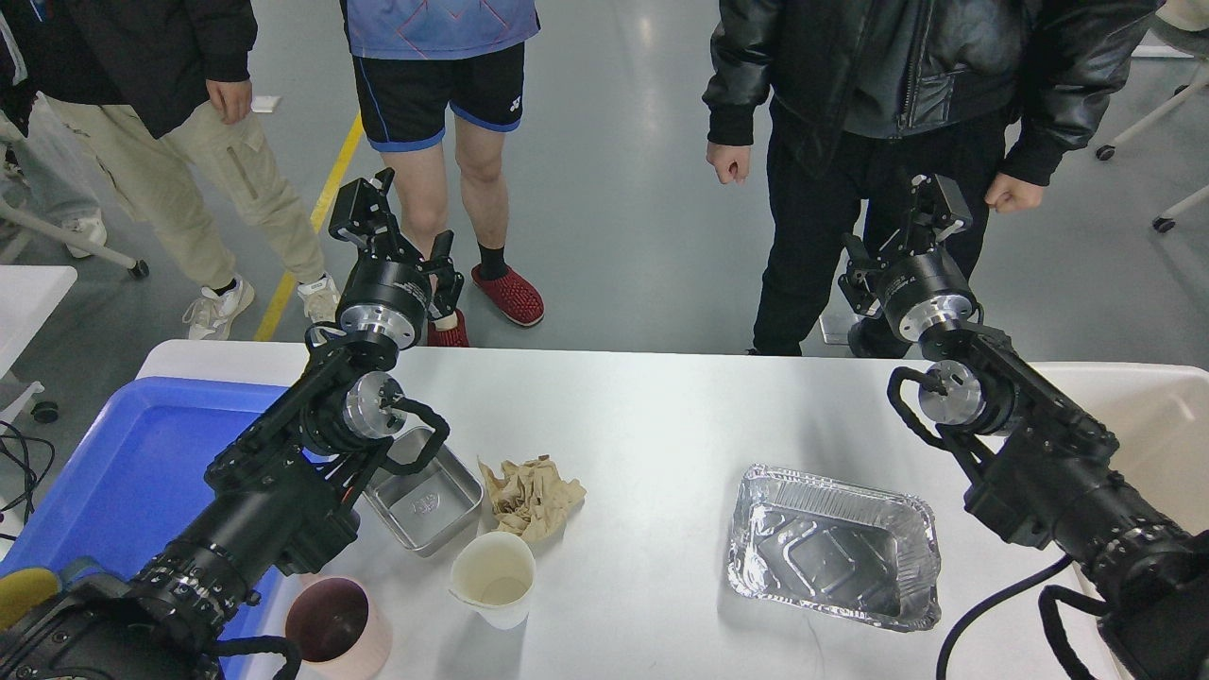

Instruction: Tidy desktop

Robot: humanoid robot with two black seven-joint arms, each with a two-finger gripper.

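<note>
The desktop (652,416) spreads below me, carrying a foil tray (833,546), crumpled paper (531,495), a paper cup (494,576) and a steel dish (425,501). My left gripper (401,227) hangs raised, fingers wide, empty; right gripper (911,227) fingers are wide too. I'd descend squarely onto the paper.

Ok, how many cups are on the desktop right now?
2. A white paper cup stands near the front edge beside the crumpled napkin; a pink cup sits front-left, next to the blue tray. My left arm may hide more.
</note>
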